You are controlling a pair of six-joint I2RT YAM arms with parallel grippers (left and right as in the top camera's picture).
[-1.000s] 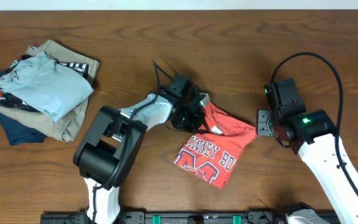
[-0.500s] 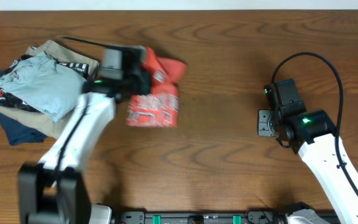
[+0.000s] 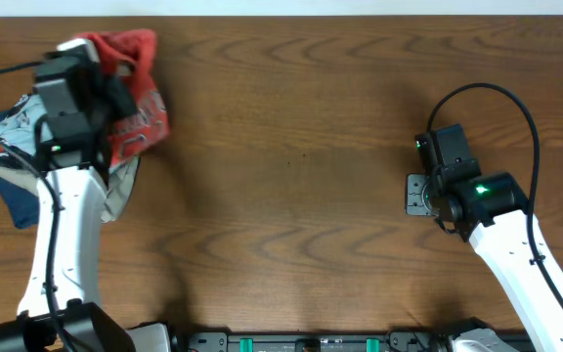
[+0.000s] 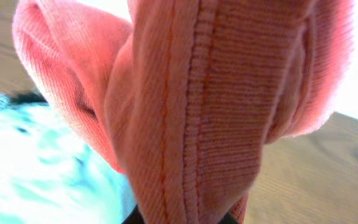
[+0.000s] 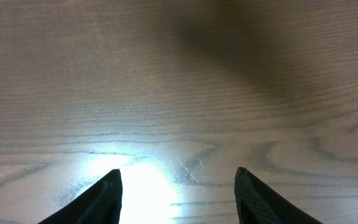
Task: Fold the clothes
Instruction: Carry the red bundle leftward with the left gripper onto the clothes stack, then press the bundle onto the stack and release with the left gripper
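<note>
The left arm has swung across from the middle of the table [image 3: 301, 147] to its far left corner, and the coral-red T-shirt [image 3: 135, 93] has gone with it. A second ago the shirt lay bunched near the centre. Now it hangs off the left gripper [image 3: 113, 96], right over the stack of folded garments [image 3: 27, 161].

From overhead, the shirt drapes above the gripper and on the side away from the arm's base. Its white lettered graphic [image 3: 143, 122] faces up, just beside the wrist housing. Under the gripper lies the light-blue shirt [image 3: 8, 132], with a tan garment [image 3: 117, 191] poking out on one side and a navy one [image 3: 13, 200] on the other.

The left wrist camera is filled with the shirt's ribbed, stitched hem [image 4: 197, 112], and pale blue cloth [image 4: 36, 168] sits blurred below it. The fingers are almost wholly buried in the cloth, so I can't see them properly. The shirt hangs from them in the air, though, so they look to be pinched on it.

The right arm hasn't budged. The right gripper [image 5: 178, 186] hovers high over bare wood on the other side of the table, well apart from the shirt. Its two dark fingertips [image 5: 104, 196] are spread, with nothing between them.
</note>
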